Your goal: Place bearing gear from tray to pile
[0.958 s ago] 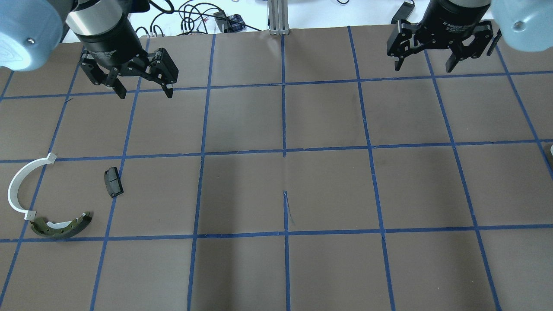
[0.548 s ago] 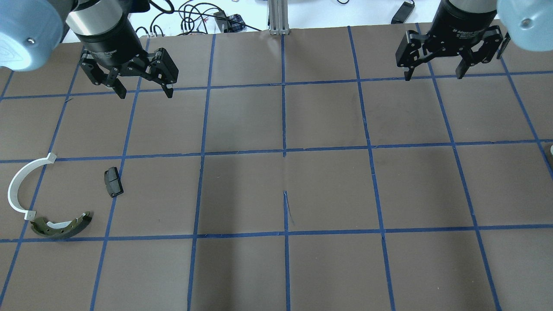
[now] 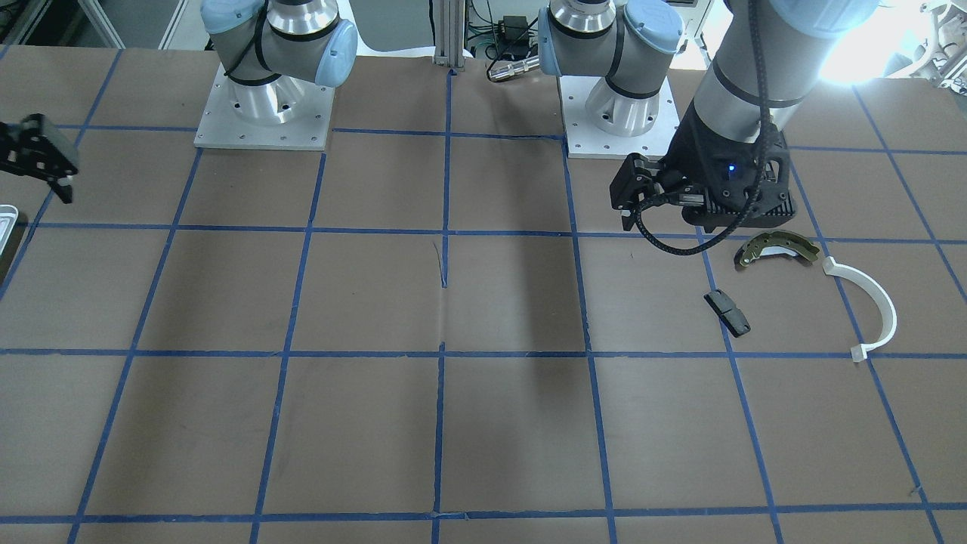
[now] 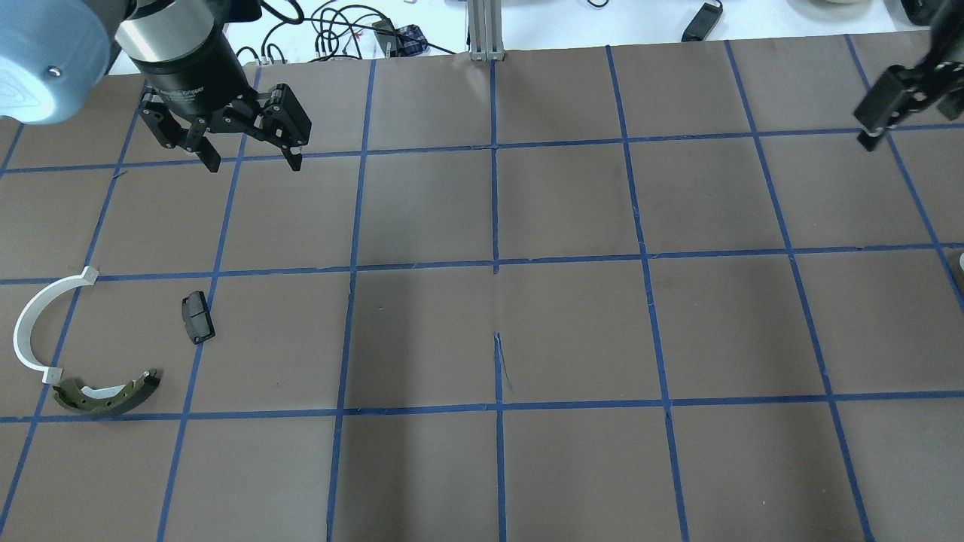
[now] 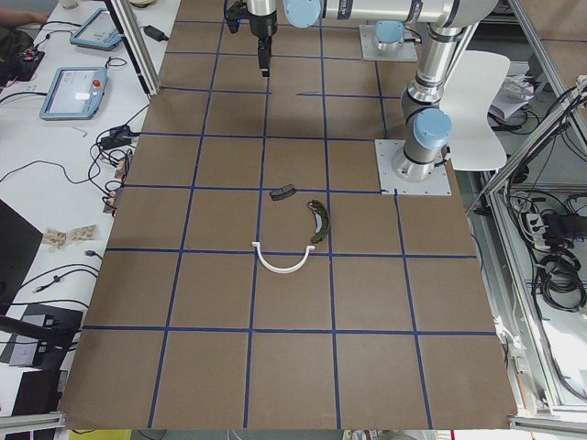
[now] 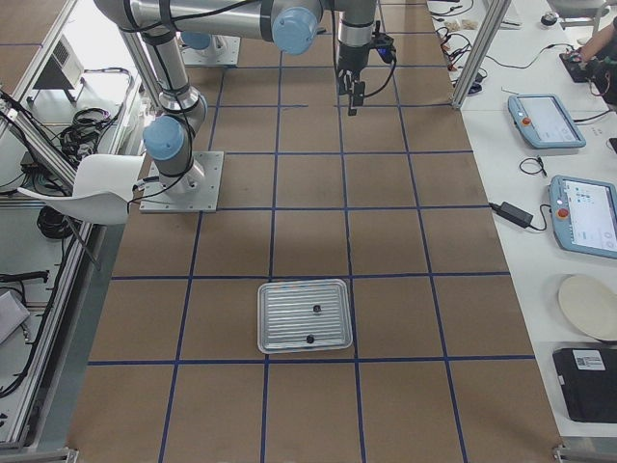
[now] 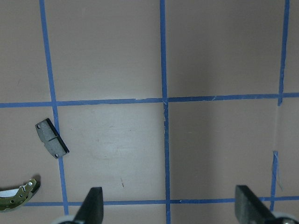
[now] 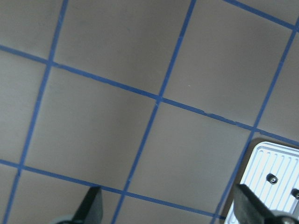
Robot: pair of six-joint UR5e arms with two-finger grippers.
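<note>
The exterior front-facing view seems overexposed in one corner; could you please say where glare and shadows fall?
Exterior front-facing: glare washes out the top right, beside the left arm, and a soft shadow darkens the table at centre. Overhead exterior: similar broad shadows mid-table. Right wrist-mounted: the tray corner shines bright; the frame's left is dimmer.

Tray (image 6: 284,323): silvery, ribbed floor, rounded corners, lying flat at the robot's right end. Two small dark bearing gears (image 6: 316,309) sit on it, apart: one near centre, the second (image 6: 308,339) by the rim.

Pile (image 4: 124,397) at left end: olive brake shoe (image 4: 75,399) just beside white half-ring (image 4: 16,331). Black block (image 4: 197,317) lies apart.
</note>
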